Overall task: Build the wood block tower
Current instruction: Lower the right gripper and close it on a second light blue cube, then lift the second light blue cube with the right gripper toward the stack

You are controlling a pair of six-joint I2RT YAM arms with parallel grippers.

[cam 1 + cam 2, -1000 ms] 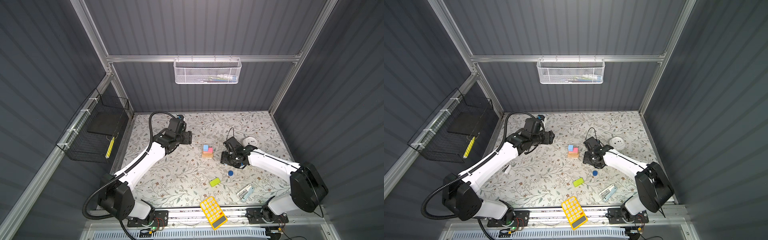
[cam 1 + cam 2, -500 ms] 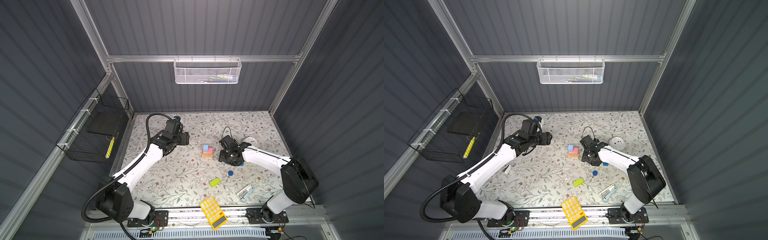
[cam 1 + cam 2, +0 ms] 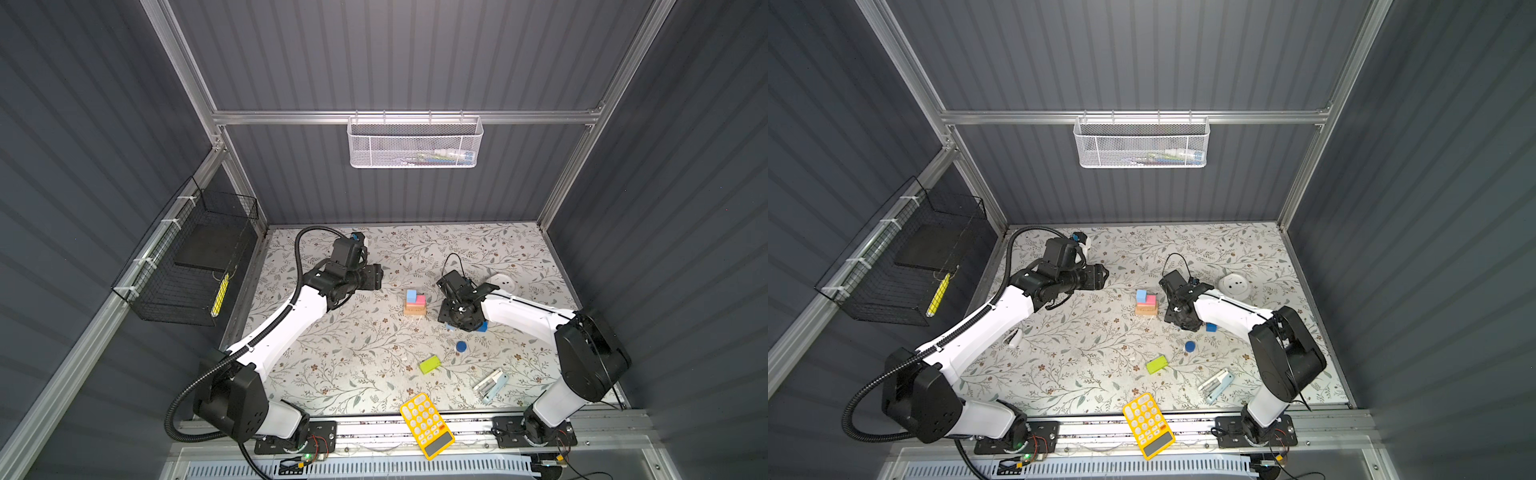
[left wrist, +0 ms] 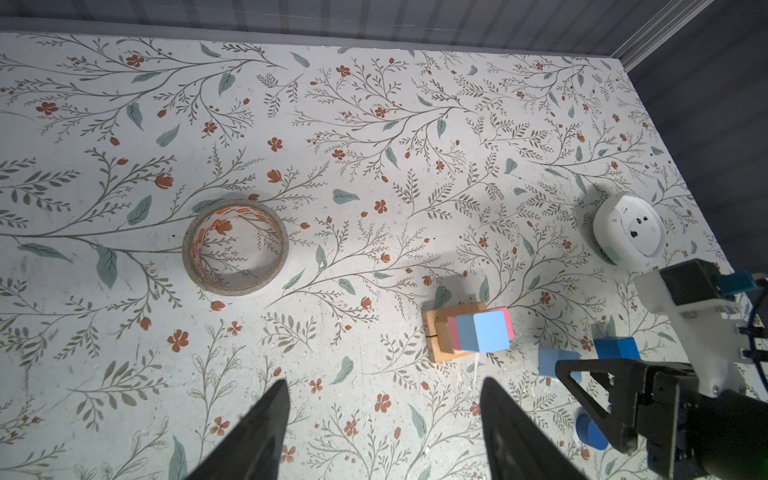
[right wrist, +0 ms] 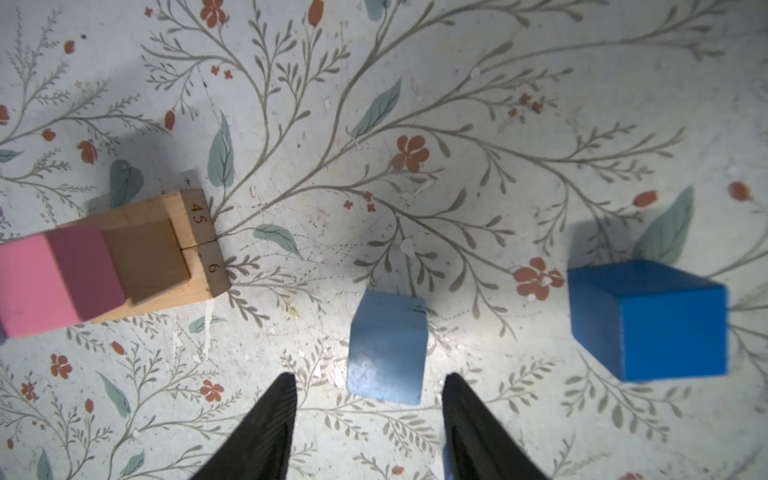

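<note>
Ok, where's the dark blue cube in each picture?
In a top view: dark blue cube sits right of the tower.
In a top view: same place, clearer.
Left wrist: it sits beside the loose light blue cube.
Right wrist: it lies past that cube from the tower.
Landmark: the tower, in all four.

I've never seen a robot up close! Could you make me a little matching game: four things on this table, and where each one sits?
Things:
1. pink block
2. green block
3. yellow calculator
4. loose light-blue cube

Places:
A. next to the dark-blue cube
B. front edge of the table
C. stacked on the tan blocks
D. alone, between calculator and tan blocks

Pairs: 1-C, 2-D, 3-B, 4-A
</note>
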